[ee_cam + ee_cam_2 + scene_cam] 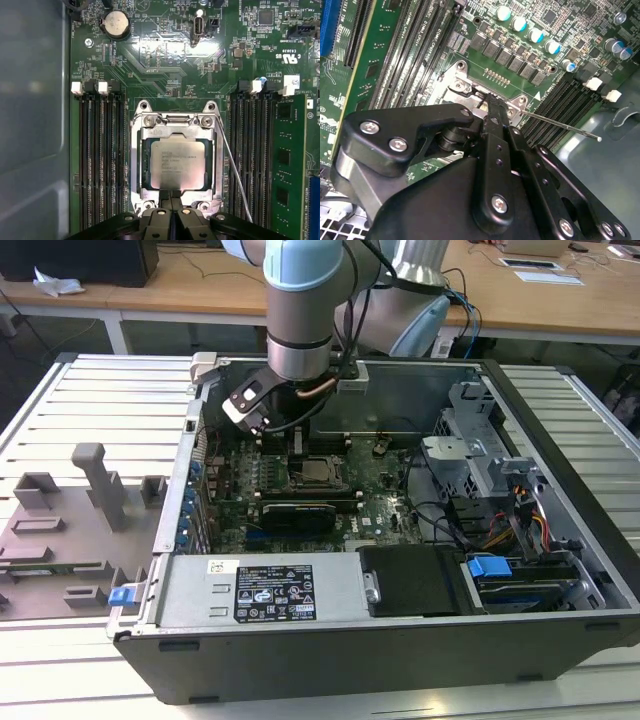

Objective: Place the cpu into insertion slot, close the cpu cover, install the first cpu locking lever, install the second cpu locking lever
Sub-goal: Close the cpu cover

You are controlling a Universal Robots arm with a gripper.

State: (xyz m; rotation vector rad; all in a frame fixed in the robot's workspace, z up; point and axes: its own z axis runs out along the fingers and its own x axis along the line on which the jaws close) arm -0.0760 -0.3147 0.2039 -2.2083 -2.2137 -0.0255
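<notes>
In the exterior view the arm reaches down into an open computer case that lies on a slatted counter. The gripper is low over the green circuit board, just beside the chip, which lies flat in the middle of the board. In the second wrist view the two fingers are pressed together with nothing visible between them, and their tip rests at the edge of the silvery cover. A thin wire lever runs away from there, out over the memory slots, loose rather than hooked down. In the first wrist view the chip sits square in the socket and the cover lies down around it, its metal top showing through the window. The clenched fingertips touch the cover's near edge, and the loose lever slants along one side of the socket. The chip looks light, stiff and smooth, and it is probably delicate on its underside, so only its rim should be held. The cover is thin sheet metal and likely springy, so it is best pressed at the free edge opposite its hinge. The lever is slim, slick and springy, so it would be easiest to catch near its bent end, where a push has the most leverage.
</notes>
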